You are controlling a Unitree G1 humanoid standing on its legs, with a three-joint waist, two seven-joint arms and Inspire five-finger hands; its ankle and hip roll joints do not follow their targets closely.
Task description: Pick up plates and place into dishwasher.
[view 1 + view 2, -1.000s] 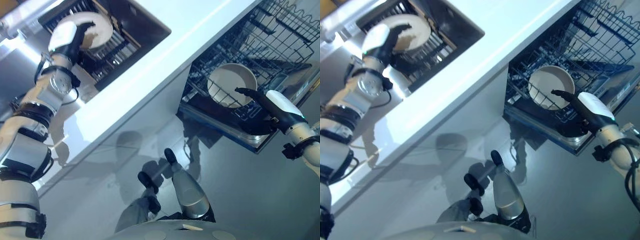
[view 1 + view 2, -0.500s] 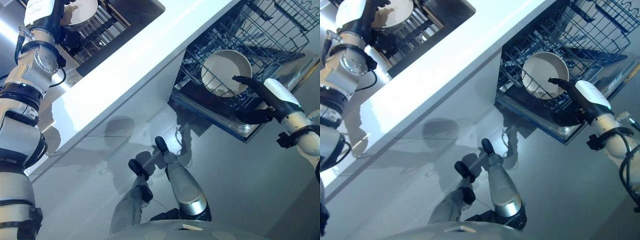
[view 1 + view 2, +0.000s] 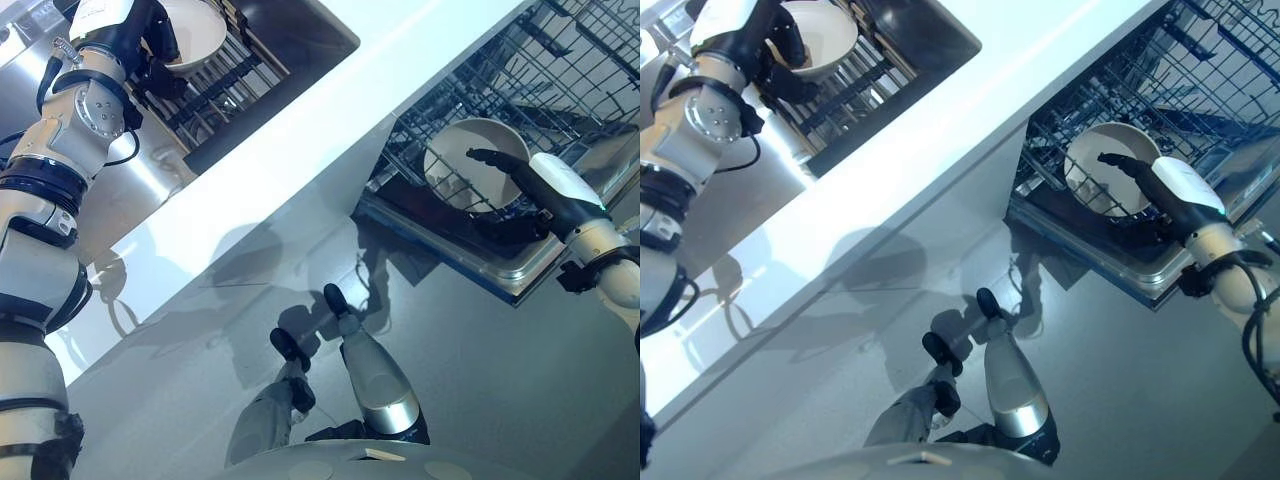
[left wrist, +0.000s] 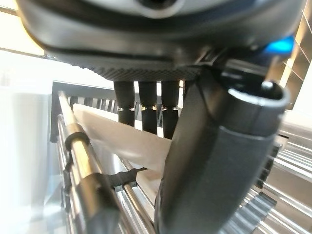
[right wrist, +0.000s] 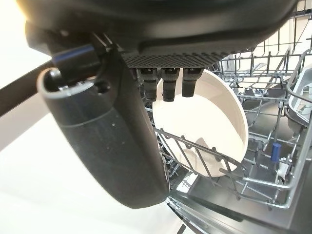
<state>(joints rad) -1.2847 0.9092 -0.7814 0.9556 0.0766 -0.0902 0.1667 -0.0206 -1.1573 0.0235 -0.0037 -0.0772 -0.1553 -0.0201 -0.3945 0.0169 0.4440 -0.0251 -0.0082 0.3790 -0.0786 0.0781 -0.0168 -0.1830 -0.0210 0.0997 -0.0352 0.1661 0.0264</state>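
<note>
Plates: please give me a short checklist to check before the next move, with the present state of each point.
1. Left hand grips the sink plate, thumb and fingers on opposite faces: ok.
2. That plate is clear of the drying rack: not ok.
3. Other plate stands in the dishwasher rack: ok.
4. Right hand open, released from that plate: ok.
5. Free rack slots beside it: cannot tell.

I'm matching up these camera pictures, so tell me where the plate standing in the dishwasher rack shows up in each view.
Left eye view: plate at upper right, by the right hand.
Right eye view: upper right, same spot.
Right wrist view: centre, standing in the wire dishwasher rack.
Left wrist view: that view looks at another plate, on the sink rack, at the left hand.
Shared landmark: the dishwasher rack.
</note>
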